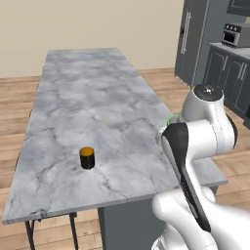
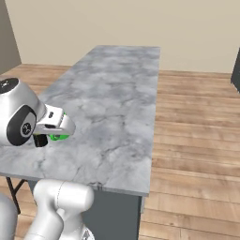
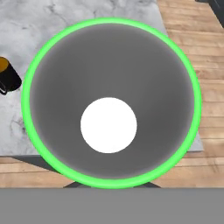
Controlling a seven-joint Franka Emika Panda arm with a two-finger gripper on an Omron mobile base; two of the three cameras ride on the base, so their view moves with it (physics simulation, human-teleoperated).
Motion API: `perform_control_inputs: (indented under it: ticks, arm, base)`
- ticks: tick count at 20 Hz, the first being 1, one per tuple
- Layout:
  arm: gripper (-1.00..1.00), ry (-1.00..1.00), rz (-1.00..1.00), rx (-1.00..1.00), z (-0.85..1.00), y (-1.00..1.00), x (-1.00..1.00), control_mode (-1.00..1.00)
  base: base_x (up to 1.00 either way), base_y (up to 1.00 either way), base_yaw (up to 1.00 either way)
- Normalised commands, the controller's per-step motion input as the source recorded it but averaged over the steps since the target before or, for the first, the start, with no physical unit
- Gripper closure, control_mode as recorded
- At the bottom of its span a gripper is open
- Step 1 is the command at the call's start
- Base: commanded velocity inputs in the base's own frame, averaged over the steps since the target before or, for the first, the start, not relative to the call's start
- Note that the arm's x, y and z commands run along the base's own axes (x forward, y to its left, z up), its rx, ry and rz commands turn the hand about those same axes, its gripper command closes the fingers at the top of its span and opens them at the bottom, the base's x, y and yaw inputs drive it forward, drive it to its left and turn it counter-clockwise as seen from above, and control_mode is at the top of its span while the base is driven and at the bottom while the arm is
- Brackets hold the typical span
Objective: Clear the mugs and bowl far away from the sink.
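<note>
- Your gripper (image 2: 50, 135) sat right over the green bowl (image 3: 111, 103), camera looking straight down its mouth; I judged this an approach or a carry.
- I could not tell whether the fingers were spread or clamped: the bowl hid them.
- The green bowl sat at the near right corner of the marble counter (image 1: 93, 102), peeking out behind the arm.
- The black mug (image 1: 87, 157) stood well apart, near the front edge.
- No labels or writing were readable.
</note>
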Motion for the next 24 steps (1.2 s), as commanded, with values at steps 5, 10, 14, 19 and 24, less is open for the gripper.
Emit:
perform_control_inputs:
  ticks: [5,10,14,19,24]
  arm:
    - [1.0,0.06,0.08,0.0,-0.09,0.11,0.2,-1.0]
    - [1.0,0.15,0.09,0.0,-0.18,0.3,0.22,-1.0]
    - [1.0,0.16,0.05,0.0,-0.25,0.32,0.27,-1.0]
    - [1.0,0.09,0.03,0.0,-0.41,0.16,0.21,-1.0]
    - [1.0,0.01,0.06,0.0,-0.44,0.02,0.22,-1.0]
  base:
    - [0.09,0.14,0.01]
    - [0.0,0.0,0.0]
    - [0.0,0.0,0.0]
    - [0.0,0.0,0.0]
    - [0.0,0.0,0.0]
